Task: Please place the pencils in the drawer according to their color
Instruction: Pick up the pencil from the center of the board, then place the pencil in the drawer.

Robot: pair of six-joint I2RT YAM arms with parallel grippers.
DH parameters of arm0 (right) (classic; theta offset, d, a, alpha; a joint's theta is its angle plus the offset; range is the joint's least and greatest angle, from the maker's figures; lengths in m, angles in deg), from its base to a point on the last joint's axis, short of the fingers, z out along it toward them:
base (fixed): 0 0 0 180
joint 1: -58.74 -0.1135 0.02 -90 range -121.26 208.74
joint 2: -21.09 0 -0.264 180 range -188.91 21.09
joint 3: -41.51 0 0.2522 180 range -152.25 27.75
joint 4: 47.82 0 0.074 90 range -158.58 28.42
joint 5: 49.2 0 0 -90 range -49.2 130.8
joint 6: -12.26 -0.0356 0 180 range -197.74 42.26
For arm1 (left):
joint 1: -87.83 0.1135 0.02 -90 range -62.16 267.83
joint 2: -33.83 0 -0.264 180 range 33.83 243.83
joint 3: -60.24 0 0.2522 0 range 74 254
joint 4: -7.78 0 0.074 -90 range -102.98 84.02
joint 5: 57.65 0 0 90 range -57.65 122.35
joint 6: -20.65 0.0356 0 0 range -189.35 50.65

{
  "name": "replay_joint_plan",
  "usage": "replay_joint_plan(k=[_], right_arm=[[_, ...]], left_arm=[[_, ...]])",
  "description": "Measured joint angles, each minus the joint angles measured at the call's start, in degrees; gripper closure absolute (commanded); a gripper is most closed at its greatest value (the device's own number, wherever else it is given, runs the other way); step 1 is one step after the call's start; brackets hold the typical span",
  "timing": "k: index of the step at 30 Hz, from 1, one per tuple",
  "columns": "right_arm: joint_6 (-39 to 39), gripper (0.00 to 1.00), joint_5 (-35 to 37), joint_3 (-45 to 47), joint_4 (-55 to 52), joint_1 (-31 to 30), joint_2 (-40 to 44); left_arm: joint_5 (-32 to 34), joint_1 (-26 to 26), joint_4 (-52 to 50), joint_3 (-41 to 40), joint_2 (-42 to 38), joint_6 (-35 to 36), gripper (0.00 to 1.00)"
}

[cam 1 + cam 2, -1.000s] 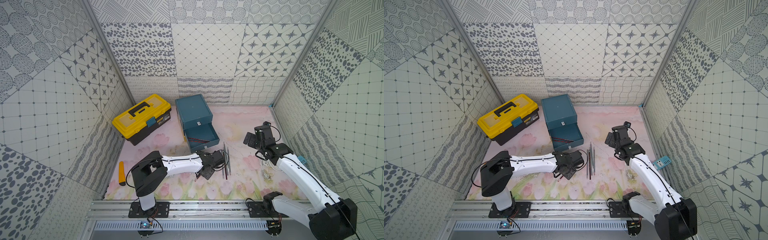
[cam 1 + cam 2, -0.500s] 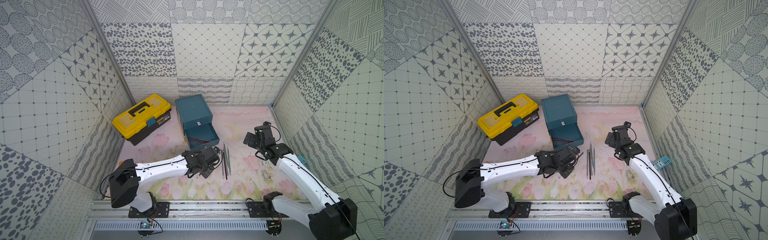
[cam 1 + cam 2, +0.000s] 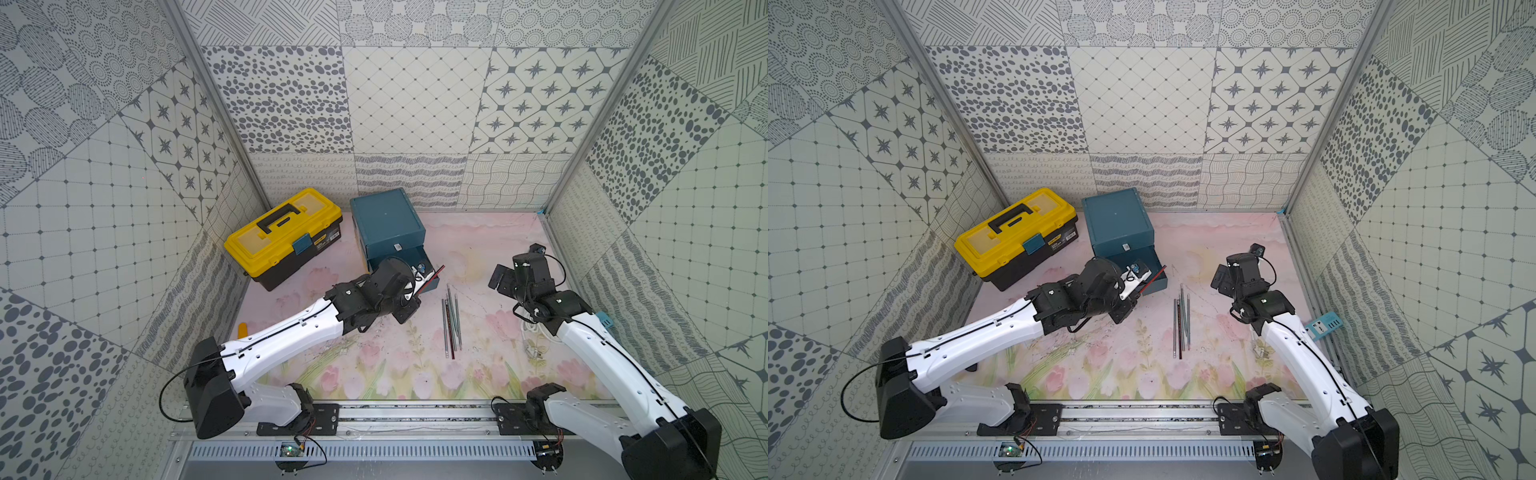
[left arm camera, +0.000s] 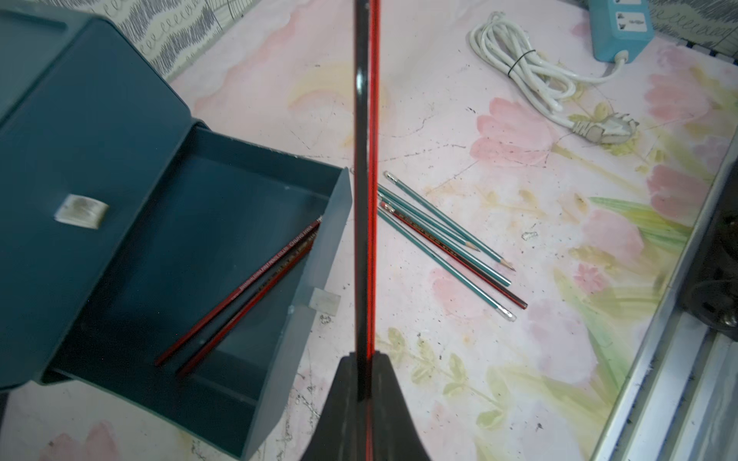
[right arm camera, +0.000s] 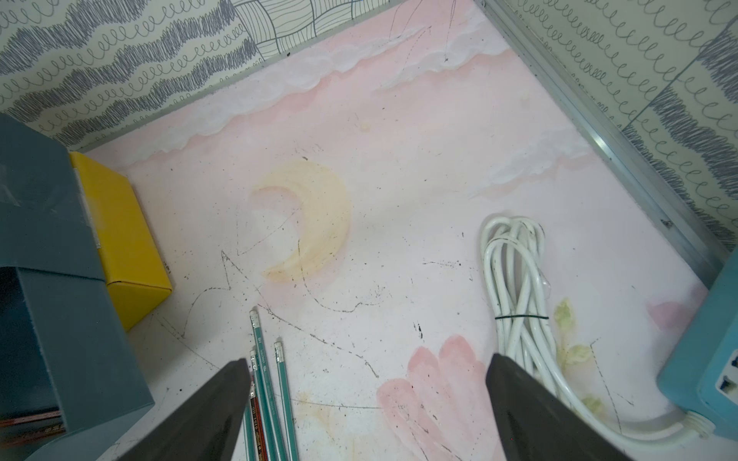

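Note:
The teal drawer cabinet (image 3: 386, 222) stands at the back with its middle drawer (image 4: 223, 223) pulled open; two dark red pencils (image 4: 247, 295) lie inside. My left gripper (image 4: 366, 359) is shut on another dark red, black-striped pencil (image 4: 367, 159), held above the mat beside the open drawer's front wall, also seen in both top views (image 3: 434, 276) (image 3: 1152, 276). Several loose pencils (image 3: 451, 322) (image 4: 447, 239), mostly grey-teal with one dark red, lie on the mat. My right gripper (image 5: 367, 367) hangs open above the mat to their right, holding nothing.
A yellow-lidded black toolbox (image 3: 282, 237) sits left of the cabinet. A coiled white cable (image 5: 515, 287) and a blue power strip (image 4: 619, 28) lie by the right wall. An orange object (image 3: 242, 331) rests at the left wall. The cabinet's yellow lowest drawer (image 5: 131, 247) is shut.
My left arm has swung from the pencil pile back and up to the open drawer, carrying the dark red pencil. The right arm has not moved.

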Motion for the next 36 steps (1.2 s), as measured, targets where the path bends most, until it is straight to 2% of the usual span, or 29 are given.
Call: replay_joint_plan(k=[9, 19, 28, 36], right_arm=[[-0.07, 0.01, -1.20, 0.09, 0.04, 0.00, 0.79], [-0.59, 0.01, -2.34, 0.11, 0.09, 0.00, 0.81], [-0.59, 0.01, -2.54, 0.11, 0.48, 0.00, 0.81], [-0.59, 0.01, -2.56, 0.11, 0.48, 0.00, 0.85]], left_arm=[[-5.92, 9.14, 5.01, 3.89, 3.67, 12.63, 1.00], [-11.98, 15.54, 7.69, 6.82, 10.43, 24.02, 1.00], [-15.17, 17.84, 8.50, 7.67, 15.52, 31.06, 1.00], [-15.69, 17.99, 8.26, 7.06, 16.83, 36.02, 1.00]])
